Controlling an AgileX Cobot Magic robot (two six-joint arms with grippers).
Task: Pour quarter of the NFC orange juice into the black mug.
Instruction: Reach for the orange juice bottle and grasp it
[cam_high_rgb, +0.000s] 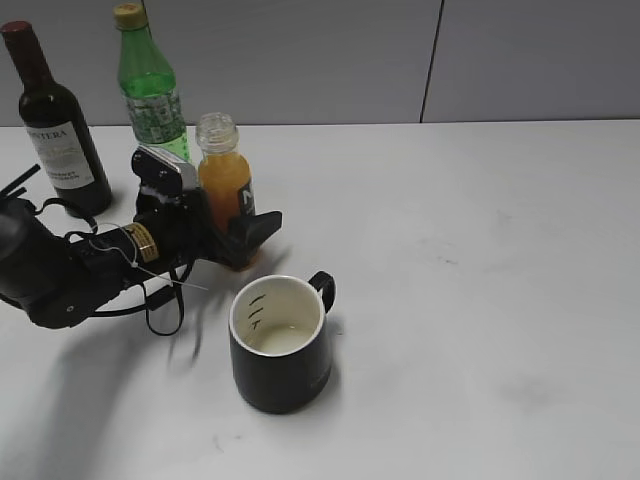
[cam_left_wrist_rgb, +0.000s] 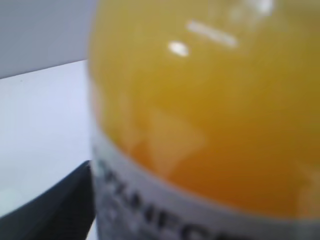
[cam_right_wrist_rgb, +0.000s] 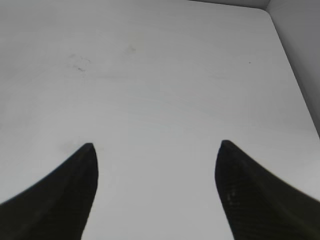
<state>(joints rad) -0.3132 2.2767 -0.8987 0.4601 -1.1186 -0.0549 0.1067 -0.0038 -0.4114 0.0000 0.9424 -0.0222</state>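
Ext cam: my left gripper (cam_high_rgb: 243, 237) is down at table level, closing round the lower body of the juice (cam_high_rgb: 224, 178). One black finger (cam_high_rgb: 262, 226) pokes out on the bottle's right side, the other is hidden behind it. Bottle stands upright, clear cap on, orange up to roughly the shoulder. It sits toward the back-left of the table (cam_high_rgb: 480, 250), just in front of the green bottle (cam_high_rgb: 150, 85), w/ the wine bottle (cam_high_rgb: 58, 125) further left.

Left wrist cam: juice (cam_left_wrist_rgb: 210, 115) filling most of the frame, blurry, way too close to focus. White label band w/ dark letters runs along the bottom, and a sliver of black finger (cam_left_wrist_rgb: 60, 205) shows at lower left, right against the bottle. So I read it as closing on the juice.

Mug (cam_high_rgb: 280, 345) sits near, front-right of the bottle, not touching it. Handle points back-right. Cream inside, dark tick marks on the inner wall, a pale film at the bottom; can't tell if that's liquid.

Right wrist cam: right gripper (cam_right_wrist_rgb: 156, 150) hangs over bare table (cam_right_wrist_rgb: 165, 75), both fingers (cam_right_wrist_rgb: 70, 195) spread wide apart, nothing between them. Right arm doesn't show in ext cam.
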